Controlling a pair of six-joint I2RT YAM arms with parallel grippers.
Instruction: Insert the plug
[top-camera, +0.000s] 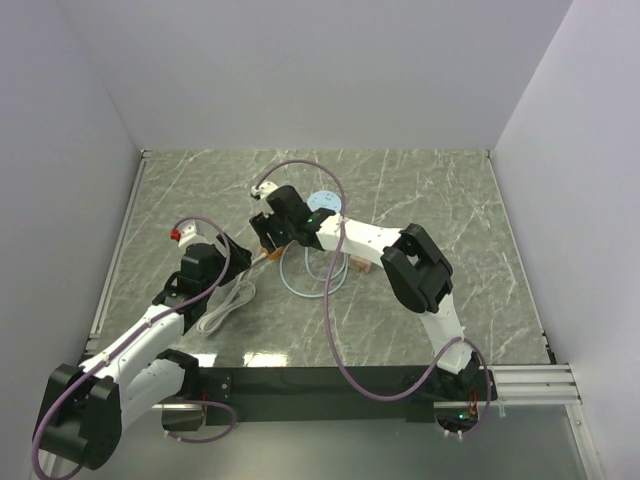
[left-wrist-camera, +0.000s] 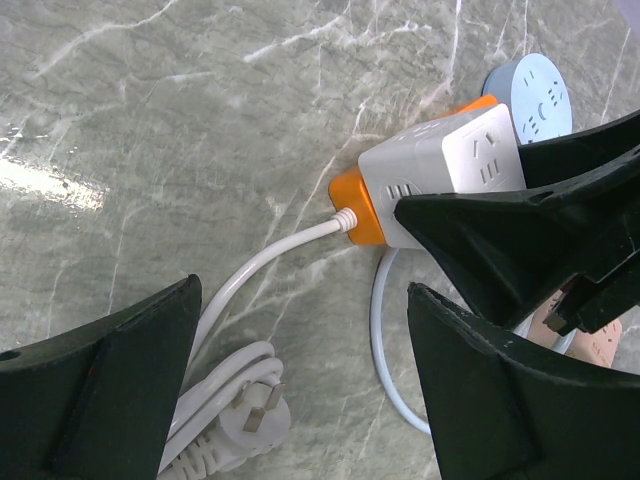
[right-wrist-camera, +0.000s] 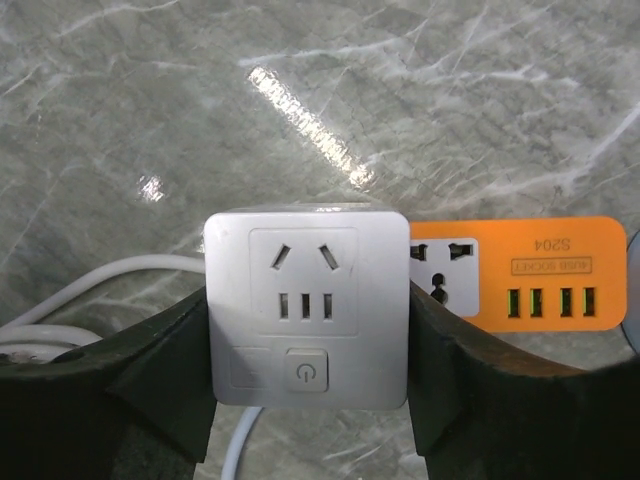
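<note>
- Right gripper pinched the white cube socket by its two side walls, the socket face towards its wrist camera.
- Orange power strip sat against that cube, just past the right finger.
- Left gripper stood spread wide, holding nothing.
- White plug lay on the marble table between its fingers, apart from both.

Top overhead, far; wrists close, sharing socket cube.
</note>
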